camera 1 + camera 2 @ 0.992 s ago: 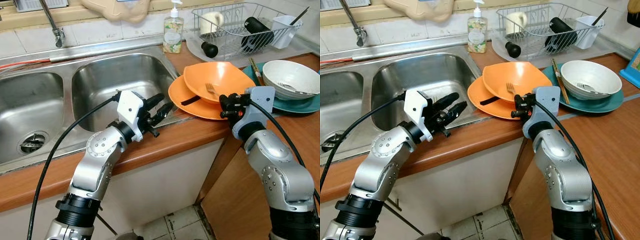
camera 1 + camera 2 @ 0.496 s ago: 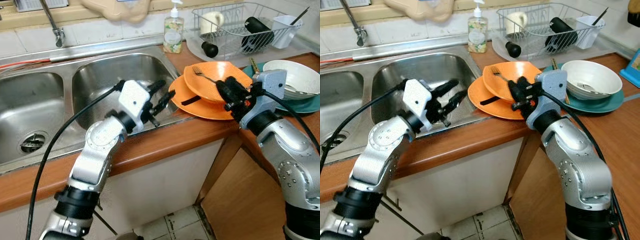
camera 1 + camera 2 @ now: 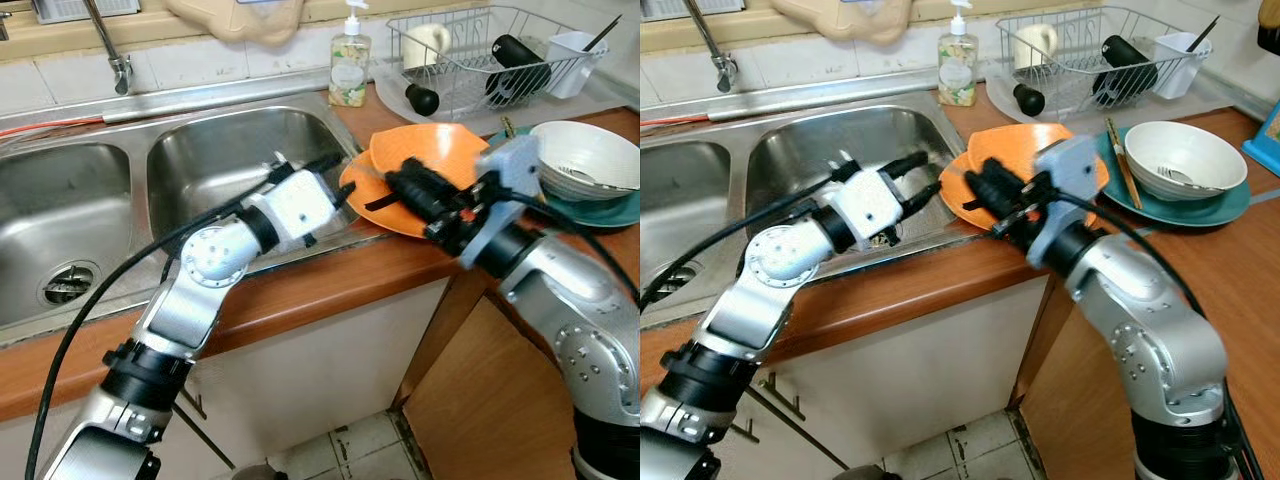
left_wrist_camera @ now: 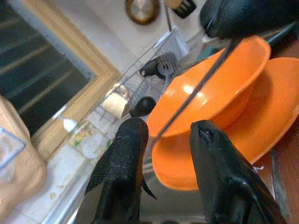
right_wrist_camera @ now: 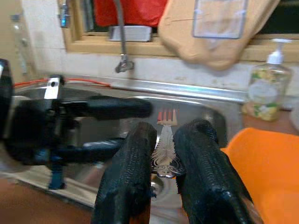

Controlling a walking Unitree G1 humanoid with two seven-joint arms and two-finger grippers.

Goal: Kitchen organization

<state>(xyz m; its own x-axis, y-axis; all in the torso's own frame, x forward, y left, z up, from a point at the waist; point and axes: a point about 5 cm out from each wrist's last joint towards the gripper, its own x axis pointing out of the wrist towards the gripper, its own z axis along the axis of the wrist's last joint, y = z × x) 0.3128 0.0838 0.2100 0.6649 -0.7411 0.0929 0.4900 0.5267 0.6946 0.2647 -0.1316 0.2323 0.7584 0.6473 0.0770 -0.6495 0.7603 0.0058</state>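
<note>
My right gripper (image 3: 405, 185) is shut on a metal fork (image 5: 164, 140), held over the orange plate (image 3: 952, 195) at the sink's right rim. Behind it an orange bowl (image 3: 450, 150) rests on that plate. In the right wrist view the fork's tines point toward the right basin (image 3: 230, 160). My left gripper (image 3: 330, 175) is open just left of the plate, facing the right gripper. In the left wrist view the fork (image 4: 196, 88) slants down from the right gripper, and its end reaches between my left fingers (image 4: 126, 154).
A soap bottle (image 3: 348, 70) and a wire dish rack (image 3: 490, 55) stand behind the plates. A white bowl (image 3: 585, 155) with cutlery sits on a teal plate at the right. The faucet (image 3: 110, 50) stands over the double sink. The wooden counter edge (image 3: 330, 285) runs below both arms.
My right gripper has lifted the fork out of the orange bowl and swung it left toward the sink. My left gripper has reached right to meet it.
</note>
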